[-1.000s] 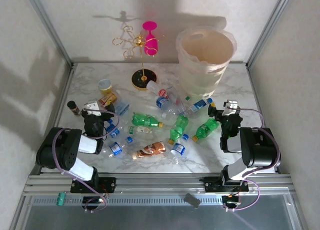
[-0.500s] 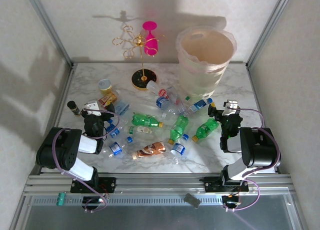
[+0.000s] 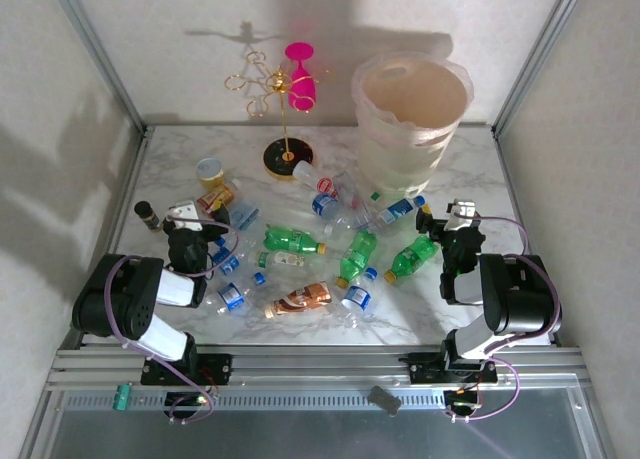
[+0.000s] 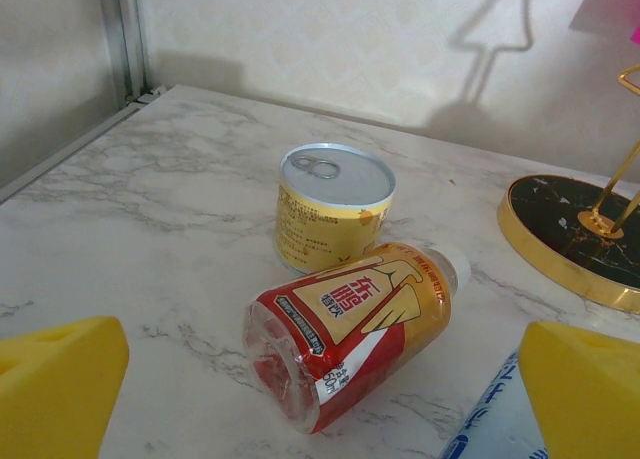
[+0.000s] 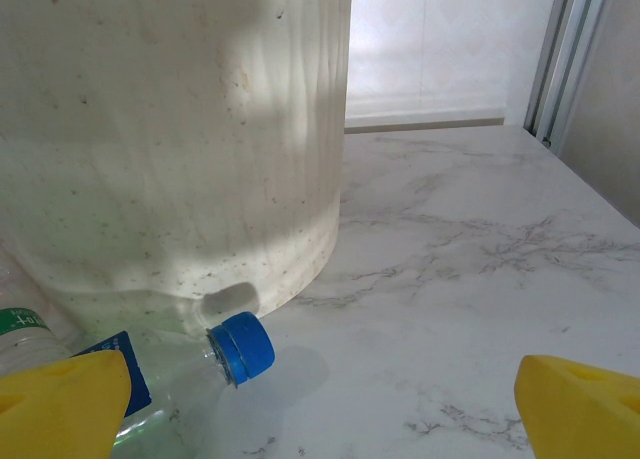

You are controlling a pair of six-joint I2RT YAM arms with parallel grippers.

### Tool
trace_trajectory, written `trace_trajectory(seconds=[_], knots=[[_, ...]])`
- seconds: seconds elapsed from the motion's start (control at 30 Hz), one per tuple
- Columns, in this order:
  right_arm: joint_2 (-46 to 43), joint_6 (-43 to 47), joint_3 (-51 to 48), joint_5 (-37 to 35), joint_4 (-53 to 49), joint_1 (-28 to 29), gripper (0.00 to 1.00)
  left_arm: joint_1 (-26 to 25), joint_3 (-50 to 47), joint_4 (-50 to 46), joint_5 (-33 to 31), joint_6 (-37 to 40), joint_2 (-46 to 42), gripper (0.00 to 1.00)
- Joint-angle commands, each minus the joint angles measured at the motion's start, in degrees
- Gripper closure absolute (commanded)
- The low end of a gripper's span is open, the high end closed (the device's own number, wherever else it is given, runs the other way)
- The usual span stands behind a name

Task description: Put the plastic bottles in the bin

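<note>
The cream-white bin [image 3: 410, 119] stands at the back right, and its wall [image 5: 170, 129] rises close ahead in the right wrist view. Several plastic bottles lie mid-table: green ones [image 3: 293, 241] [image 3: 412, 257], a copper-brown one [image 3: 300, 298], and clear blue-labelled ones [image 3: 395, 210]. My left gripper [image 3: 190, 224] is open near the table's left side; a red-and-gold labelled bottle [image 4: 355, 324] lies on its side just ahead of its yellow pads [image 4: 60, 379]. My right gripper [image 3: 447, 219] is open and empty, with a clear blue-capped bottle [image 5: 240, 349] ahead to its left, against the bin's foot.
A small yellow tub with a grey lid [image 4: 333, 204] stands behind the red-and-gold bottle. The gold wire stand [image 3: 285, 154] with a pink glass sits at the back centre, its black base [image 4: 580, 234] to my left gripper's right. A tiny dark vial [image 3: 147, 214] stands at the left edge.
</note>
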State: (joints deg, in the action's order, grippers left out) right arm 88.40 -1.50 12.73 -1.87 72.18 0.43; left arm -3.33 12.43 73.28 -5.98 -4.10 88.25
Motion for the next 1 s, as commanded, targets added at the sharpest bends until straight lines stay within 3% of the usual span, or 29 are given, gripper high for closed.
trace_trajectory(seconds=[0.0, 0.17, 0.27, 0.37, 0.47, 0.6, 0.73, 0.83, 0.9, 0.93, 0.97], knots=[[-0.1, 0.7, 0.3, -0.8, 0.5, 0.4, 0.01, -0.3, 0.9, -0.2, -0.7, 0.8, -0.1, 0.01], [-1.6, 1.6, 0.7, 0.9, -1.4, 0.6, 0.01, -0.4, 0.8, 0.2, -0.9, 1.0, -0.2, 0.00], [-7.0, 2.6, 0.5, -1.5, -5.2, 2.1, 0.01, -1.2, 5.3, -11.1, 2.2, 3.1, -5.1, 0.01], [-15.8, 3.9, 1.4, -5.7, -13.4, 4.8, 0.01, -3.2, 7.7, -18.8, 0.6, 5.0, -10.8, 0.01], [-25.2, 6.8, 4.3, -11.1, -21.0, 10.4, 0.01, -8.5, 7.4, -17.5, -2.0, 7.3, -18.0, 0.01], [-37.6, 6.2, 7.6, -12.0, -31.8, 18.9, 0.01, -17.8, 9.5, -21.2, -0.3, 8.0, -26.8, 0.01], [-48.2, 5.8, 14.3, -10.2, -47.4, 28.5, 0.01, -27.0, 11.8, -33.0, 4.5, 4.9, -39.1, 0.01], [-51.0, -6.5, 23.9, -16.7, -64.6, 29.8, 0.01, -34.1, 15.0, -45.6, -1.0, -1.0, -48.7, 0.01], [-50.8, -16.5, 31.4, -21.9, -80.2, 29.8, 0.01, -36.8, 18.8, -57.9, -1.5, -3.6, -53.1, 0.01], [-50.5, -22.3, 35.0, -24.0, -87.3, 29.7, 0.01, -37.2, 20.5, -63.8, -4.2, -8.9, -54.4, 0.01], [-50.4, -26.9, 37.4, -25.3, -93.8, 29.7, 0.01, -37.0, 23.8, -73.5, -11.3, -19.4, -54.9, 0.01]])
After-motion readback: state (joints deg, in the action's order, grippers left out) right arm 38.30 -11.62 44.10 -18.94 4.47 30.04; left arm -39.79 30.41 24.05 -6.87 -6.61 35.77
